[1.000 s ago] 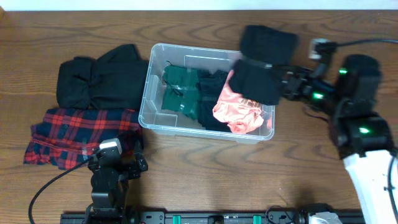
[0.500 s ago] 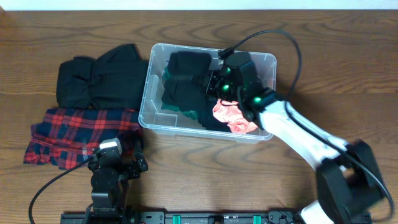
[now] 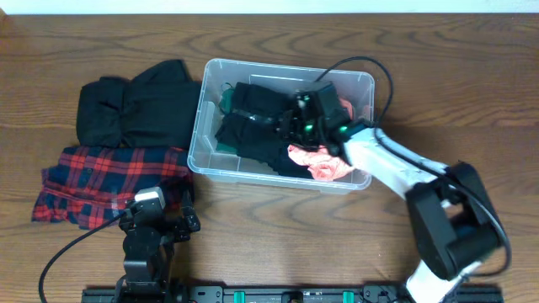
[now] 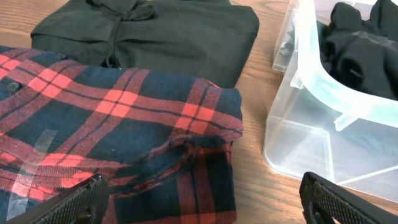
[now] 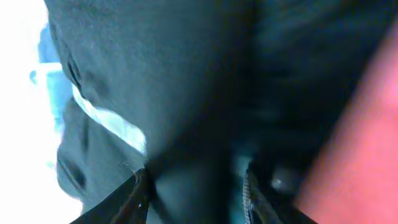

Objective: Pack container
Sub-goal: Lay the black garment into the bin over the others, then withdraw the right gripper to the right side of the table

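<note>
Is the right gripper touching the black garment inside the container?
Touching. In the right wrist view the black garment fills the gap between the right gripper fingers and presses against both.

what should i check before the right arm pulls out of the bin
1. Black garment inside the container: ok, it lies within the walls.
2. Right gripper free of that garment: cannot tell; dark fabric fills the space between its fingers in the blurred wrist view.
3. Nothing draped over the rim: ok as far as the overhead view shows; the coral garment sits inside the front corner.
4. Left gripper open and empty: ok.
5. Everything packed: not ok; the plaid shirt and the folded black clothing lie on the table outside the container.
</note>
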You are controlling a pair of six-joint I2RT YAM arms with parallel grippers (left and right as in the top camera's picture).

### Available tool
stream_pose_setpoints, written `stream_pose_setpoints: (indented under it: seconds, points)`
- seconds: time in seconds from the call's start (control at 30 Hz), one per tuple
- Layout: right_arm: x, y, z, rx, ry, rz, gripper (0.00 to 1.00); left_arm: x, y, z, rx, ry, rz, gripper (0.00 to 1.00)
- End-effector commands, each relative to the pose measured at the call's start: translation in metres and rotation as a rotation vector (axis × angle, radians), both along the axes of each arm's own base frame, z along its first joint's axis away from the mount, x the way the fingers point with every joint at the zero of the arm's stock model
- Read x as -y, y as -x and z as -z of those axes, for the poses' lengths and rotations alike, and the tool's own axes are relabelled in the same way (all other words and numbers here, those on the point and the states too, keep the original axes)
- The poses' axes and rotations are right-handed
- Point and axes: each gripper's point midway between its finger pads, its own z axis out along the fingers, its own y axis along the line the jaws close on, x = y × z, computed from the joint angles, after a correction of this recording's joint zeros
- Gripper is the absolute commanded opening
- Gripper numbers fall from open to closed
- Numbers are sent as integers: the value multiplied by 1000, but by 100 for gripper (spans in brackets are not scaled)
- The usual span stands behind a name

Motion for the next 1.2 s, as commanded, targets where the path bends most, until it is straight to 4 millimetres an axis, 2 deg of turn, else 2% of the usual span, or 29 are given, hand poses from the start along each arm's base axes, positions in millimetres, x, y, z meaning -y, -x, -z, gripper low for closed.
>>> stream_pose_setpoints:
  seconds: [0.0, 0.07, 0.1, 0.13, 0.17, 0.2, 0.27, 0.33, 0.37, 0.4, 0.47, 0.6, 0.7, 0.8, 0.97, 1.07, 1.17]
  points:
    - [41, -12, -62, 218, 73, -38, 48, -2, 0, 5, -7, -14, -3, 98]
    - [60, -7, -95, 321, 119, -57, 52, -2, 0, 5, -7, -14, -3, 98]
    - [67, -3, -113, 380, 130, -76, 57, -2, 0, 5, -7, -14, -3, 98]
    - [73, 2, -133, 446, 142, -96, 67, -2, 0, 5, -7, -14, -3, 98]
    - [81, 9, -153, 505, 150, -104, 88, -2, 0, 5, -7, -14, -3, 98]
    - [87, 14, -168, 548, 156, -106, 99, -2, 0, 5, -7, -14, -3, 98]
    - [104, 28, -198, 625, 168, -92, 99, -2, 0, 5, -7, -14, -3, 98]
    - [129, 38, -217, 658, 193, -27, 99, -2, 0, 5, -7, -14, -3, 98]
    - [142, 42, -224, 668, 210, 11, 99, -2, 0, 5, -7, -14, -3, 98]
    - [164, 48, -232, 673, 242, 74, 99, -2, 0, 5, -7, -14, -3, 98]
    - [189, 55, -237, 668, 279, 148, 99, -2, 0, 5, -7, -15, -3, 98]
    - [258, 71, -236, 606, 394, 363, 99, -2, 0, 4, -5, -14, -3, 98]
    - [288, 81, -231, 558, 428, 459, 99, -1, 0, 4, -3, -7, 1, 98]
    - [301, 88, -222, 501, 444, 497, 99, 18, -1, 4, 2, 86, 75, 98]
    - [300, 97, -207, 425, 446, 485, 99, 42, -2, -9, 35, 149, 204, 98]
    - [299, 102, -200, 391, 447, 479, 99, 39, 2, -30, 49, 174, 175, 98]
    - [299, 103, -199, 384, 446, 477, 99, 26, 6, -58, 25, 183, 84, 98]
